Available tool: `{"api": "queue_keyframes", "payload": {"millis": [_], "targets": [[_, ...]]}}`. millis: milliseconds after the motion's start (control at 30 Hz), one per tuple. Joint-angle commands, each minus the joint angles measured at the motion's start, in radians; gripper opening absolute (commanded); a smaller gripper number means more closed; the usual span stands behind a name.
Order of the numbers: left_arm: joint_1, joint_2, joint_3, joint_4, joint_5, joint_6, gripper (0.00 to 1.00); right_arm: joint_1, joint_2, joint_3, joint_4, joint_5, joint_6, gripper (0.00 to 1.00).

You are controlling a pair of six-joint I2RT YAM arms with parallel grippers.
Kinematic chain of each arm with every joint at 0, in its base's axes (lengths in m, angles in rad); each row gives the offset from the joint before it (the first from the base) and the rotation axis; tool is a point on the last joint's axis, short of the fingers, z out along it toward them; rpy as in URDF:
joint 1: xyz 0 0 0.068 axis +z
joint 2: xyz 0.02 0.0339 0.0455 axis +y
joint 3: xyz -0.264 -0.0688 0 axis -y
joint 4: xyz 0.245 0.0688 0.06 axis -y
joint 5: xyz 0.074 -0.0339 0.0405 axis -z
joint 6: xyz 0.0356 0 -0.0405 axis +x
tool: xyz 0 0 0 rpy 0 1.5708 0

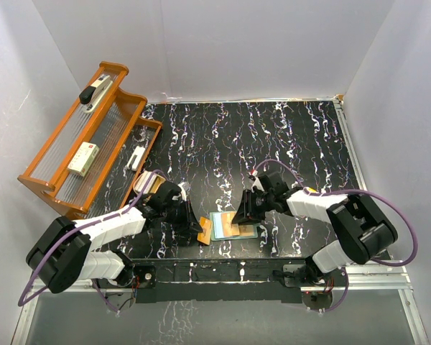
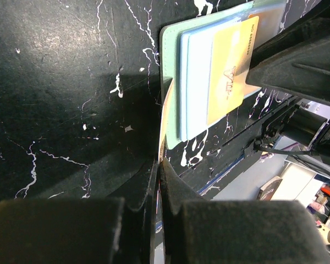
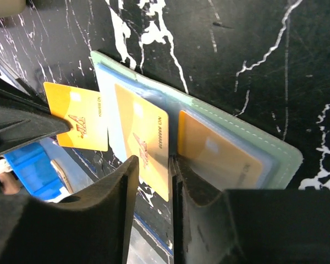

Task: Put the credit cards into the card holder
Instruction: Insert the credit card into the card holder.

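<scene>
The card holder (image 1: 246, 231) lies open near the table's front edge, pale green rim and blue slotted inside; it also shows in the left wrist view (image 2: 173, 60) and the right wrist view (image 3: 236, 124). My left gripper (image 1: 194, 228) is shut on a yellow-orange credit card (image 1: 204, 231), held at the holder's left edge, edge-on in its own view (image 2: 164, 129). My right gripper (image 1: 242, 214) hovers over the holder with its jaws a narrow gap apart above a second yellow card (image 3: 146, 137) that sticks out of a slot. A third orange card (image 3: 220, 157) sits inside a pocket.
A wooden rack (image 1: 54, 185) stands at the back left with a stapler (image 1: 95, 90) and a white box (image 1: 82, 158) on it. A tan dish (image 1: 146, 184) lies behind my left arm. White walls close in on three sides.
</scene>
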Motion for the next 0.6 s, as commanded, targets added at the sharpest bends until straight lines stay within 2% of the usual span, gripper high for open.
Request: {"api": "queue_keyframes", "payload": {"millis": [0, 167, 400, 567], "targets": [[-0.009, -0.022, -0.016, -0.005, -0.005, -0.005, 0.00, 0.012, -0.076, 0.076, -0.117, 0.137, -0.040, 0.31], [-0.010, -0.019, -0.018, 0.002, -0.006, -0.006, 0.00, 0.024, -0.136, 0.092, -0.185, 0.195, -0.049, 0.41], [-0.012, -0.016, -0.012, 0.002, -0.007, -0.007, 0.00, 0.071, -0.116, 0.104, -0.163, 0.222, -0.018, 0.43], [-0.015, -0.021, -0.017, 0.006, -0.008, -0.014, 0.00, 0.148, -0.063, 0.129, -0.147, 0.266, 0.004, 0.49]]}}
